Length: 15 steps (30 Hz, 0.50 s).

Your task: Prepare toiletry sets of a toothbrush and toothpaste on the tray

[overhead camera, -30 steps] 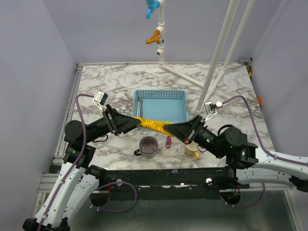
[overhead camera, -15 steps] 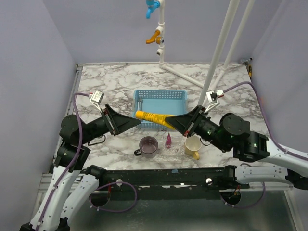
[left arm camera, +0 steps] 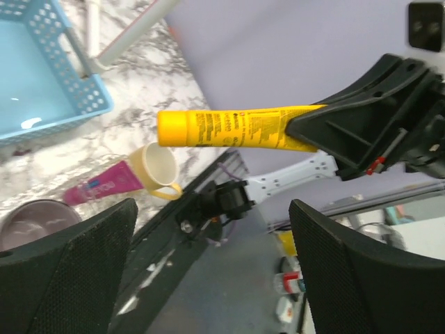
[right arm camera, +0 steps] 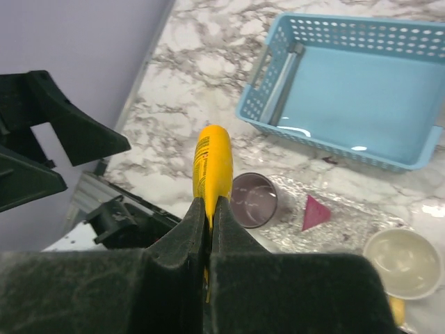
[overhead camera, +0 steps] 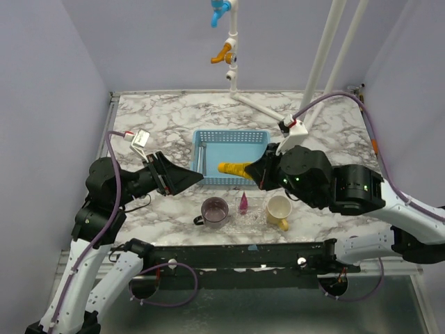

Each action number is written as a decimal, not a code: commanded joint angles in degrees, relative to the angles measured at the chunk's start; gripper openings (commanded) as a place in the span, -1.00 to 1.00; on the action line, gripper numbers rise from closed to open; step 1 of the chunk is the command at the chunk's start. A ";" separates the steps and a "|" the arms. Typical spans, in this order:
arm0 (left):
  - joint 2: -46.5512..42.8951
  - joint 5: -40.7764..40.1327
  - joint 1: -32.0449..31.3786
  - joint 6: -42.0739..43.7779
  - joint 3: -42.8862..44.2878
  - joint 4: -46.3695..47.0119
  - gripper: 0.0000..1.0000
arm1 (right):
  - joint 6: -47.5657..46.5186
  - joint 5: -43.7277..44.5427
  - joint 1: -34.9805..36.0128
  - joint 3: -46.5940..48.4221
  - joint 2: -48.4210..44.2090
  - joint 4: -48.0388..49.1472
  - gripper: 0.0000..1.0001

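Observation:
My right gripper (overhead camera: 253,171) is shut on the flat end of the yellow toothpaste tube (overhead camera: 230,168) and holds it tilted, cap end lower, in the air over the basket's front edge. The tube also shows in the right wrist view (right arm camera: 212,163) and the left wrist view (left arm camera: 236,129). My left gripper (overhead camera: 199,179) is open and empty, left of the tube's cap and apart from it; its fingers (left arm camera: 69,271) stand wide. The magenta-pink tube (overhead camera: 243,202) stands upright on the clear tray (overhead camera: 256,218), as the right wrist view shows (right arm camera: 315,212). No toothbrush shows for certain.
A light-blue mesh basket (overhead camera: 233,139) sits behind the tray, with a pale long thing along its left wall that I cannot identify. A purple mug (overhead camera: 215,209) and a cream mug (overhead camera: 279,211) flank the tray. White pipe legs (overhead camera: 306,104) stand at the back right.
One second ago both grippers held the yellow tube. The left gripper let go and drew back left. The right gripper has carried the tube a little to the right.

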 commanded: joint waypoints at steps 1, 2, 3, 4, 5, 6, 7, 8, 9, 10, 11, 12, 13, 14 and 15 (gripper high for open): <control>0.75 -4.48 0.26 9.22 2.82 -8.34 0.85 | -1.26 5.55 0.28 7.17 4.03 -16.44 -0.99; 0.97 -4.86 0.26 10.12 3.08 -9.26 0.85 | -1.35 6.01 0.20 8.75 4.97 -18.20 -0.99; 1.07 -5.31 0.25 10.74 3.24 -9.91 0.84 | -0.95 6.78 0.09 10.20 5.85 -20.84 -0.99; 1.21 -5.72 0.26 11.58 3.28 -10.49 0.85 | -0.39 7.28 -0.09 11.85 6.87 -22.90 -0.99; 1.20 -6.07 0.26 12.34 3.37 -10.95 0.93 | -0.33 7.50 -0.22 12.92 7.56 -24.91 -0.99; 1.36 -6.83 0.26 13.22 3.44 -11.59 0.97 | -0.26 7.72 -0.63 14.08 8.32 -26.45 -0.99; 1.49 -7.61 0.26 14.12 3.54 -12.47 0.98 | -0.07 7.57 -1.00 15.20 8.98 -27.98 -0.99; 1.68 -8.43 0.26 14.85 3.59 -13.18 0.98 | -0.15 7.08 -1.58 15.83 9.59 -29.23 -0.99; 1.81 -8.91 0.26 15.70 3.59 -13.82 0.98 | -0.48 6.10 -2.16 16.63 10.17 -30.02 -0.99; 1.89 -9.48 0.26 16.23 3.55 -14.31 0.98 | -0.37 5.63 -2.95 17.36 10.87 -31.29 -0.99; 1.90 -9.79 0.33 16.87 3.46 -14.69 0.98 | -0.34 5.17 -3.54 17.95 11.70 -32.19 -0.99; 2.03 -10.06 0.26 17.38 3.31 -14.91 0.98 | -0.58 4.66 -4.47 18.35 12.31 -33.06 -0.99; 2.08 -10.24 0.28 17.81 3.15 -15.05 0.98 | -1.29 3.58 -5.88 18.32 12.73 -33.14 -0.99; 2.07 -10.28 0.30 18.22 2.98 -15.07 0.98 | -1.67 2.23 -7.46 18.16 12.96 -33.14 -0.99; 2.11 -10.28 0.34 18.66 2.73 -15.12 0.98 | -2.34 0.70 -9.33 18.05 13.30 -33.05 -0.99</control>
